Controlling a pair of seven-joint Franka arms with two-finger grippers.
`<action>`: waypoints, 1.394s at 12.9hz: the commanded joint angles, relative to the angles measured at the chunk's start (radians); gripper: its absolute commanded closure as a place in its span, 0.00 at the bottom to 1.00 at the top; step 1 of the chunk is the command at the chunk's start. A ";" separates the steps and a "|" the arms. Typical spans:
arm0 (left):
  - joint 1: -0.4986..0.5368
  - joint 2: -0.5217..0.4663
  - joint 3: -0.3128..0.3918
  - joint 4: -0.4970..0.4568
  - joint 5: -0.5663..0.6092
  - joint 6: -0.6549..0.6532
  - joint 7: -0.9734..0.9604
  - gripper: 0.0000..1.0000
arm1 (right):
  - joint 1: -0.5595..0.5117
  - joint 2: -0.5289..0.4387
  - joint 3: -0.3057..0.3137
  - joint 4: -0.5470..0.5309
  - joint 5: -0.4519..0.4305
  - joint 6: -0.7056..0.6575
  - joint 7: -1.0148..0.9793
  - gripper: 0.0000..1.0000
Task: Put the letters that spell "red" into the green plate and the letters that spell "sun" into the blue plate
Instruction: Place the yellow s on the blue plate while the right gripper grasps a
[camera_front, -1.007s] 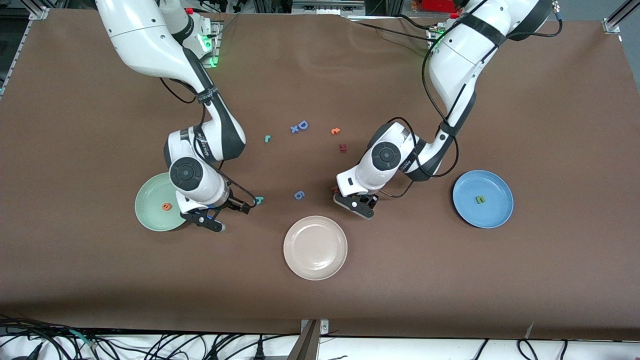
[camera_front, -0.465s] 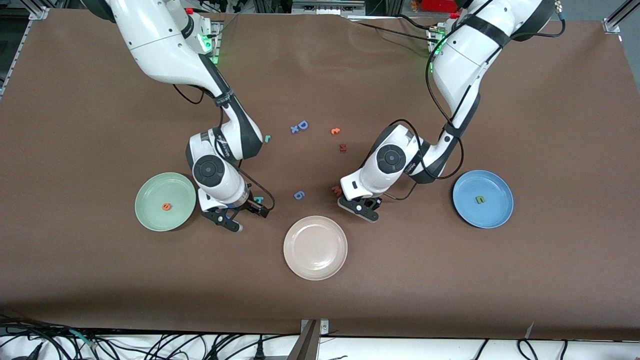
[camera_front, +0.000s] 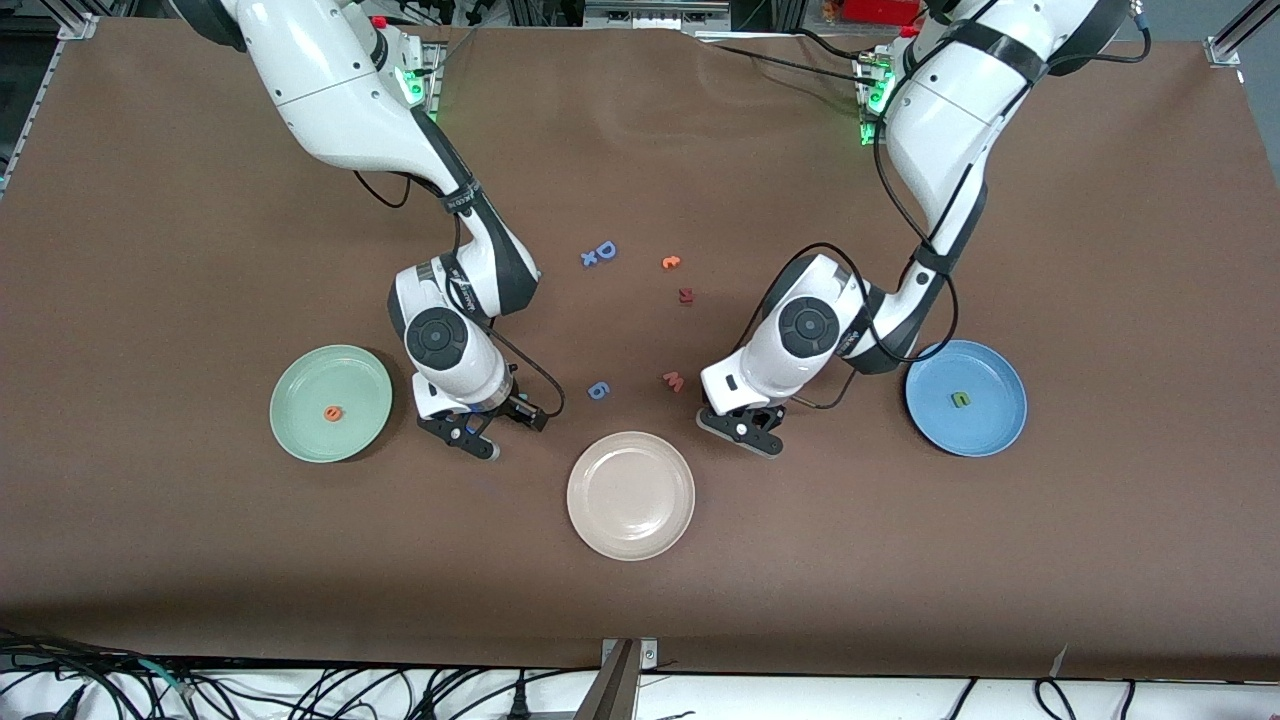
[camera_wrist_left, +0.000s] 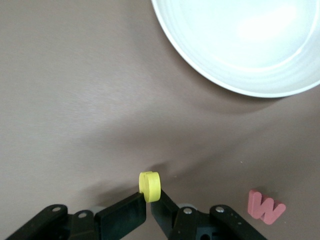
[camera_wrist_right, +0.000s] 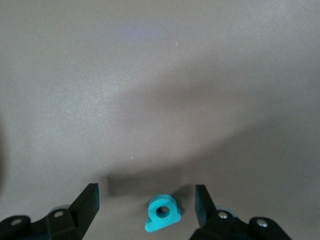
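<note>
On the brown table (camera_front: 900, 560), your left hand (camera_wrist_left: 148, 207) is pinching a yellow letter (camera_wrist_left: 150, 186) edge-on between its fingertips, low over the cloth between the cream-white plate (camera_front: 631, 495) and the blue plate (camera_front: 966, 397); which yellow letter it is you cannot tell. In the left wrist view a pink w (camera_wrist_left: 265, 206) is lying flat just beside that hand, and the rim of the cream-white plate is showing nearby.

Your right hand (camera_wrist_right: 146, 205) is standing spread over a teal d (camera_wrist_right: 163, 212), one finger to each side of the letter and neither touching it; the letter is lying flat on the table between the green plate (camera_front: 331, 402) and the cream-white plate.

In the front view the orange e (camera_front: 332, 411) is sitting in the green plate, and the olive-green n (camera_front: 960, 399) is sitting in the blue plate. Farther from the camera, in the middle of the table, a blue capital D (camera_front: 605, 250), an orange c-like letter (camera_front: 671, 262) and a dark red letter (camera_front: 686, 295) are lying loose, with a blue 6-like letter (camera_front: 598, 390) nearer, beside the pink w
</note>
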 joint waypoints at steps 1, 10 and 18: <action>0.021 -0.063 -0.005 -0.006 -0.003 -0.073 0.001 0.88 | 0.016 0.012 0.002 0.003 0.014 -0.008 0.024 0.24; 0.330 -0.218 -0.017 -0.100 -0.014 -0.348 0.274 0.88 | 0.020 0.005 0.000 -0.010 0.014 -0.059 0.027 0.67; 0.518 -0.206 -0.018 -0.198 -0.104 -0.401 0.583 0.57 | 0.005 -0.005 -0.006 0.091 0.009 -0.245 0.017 0.80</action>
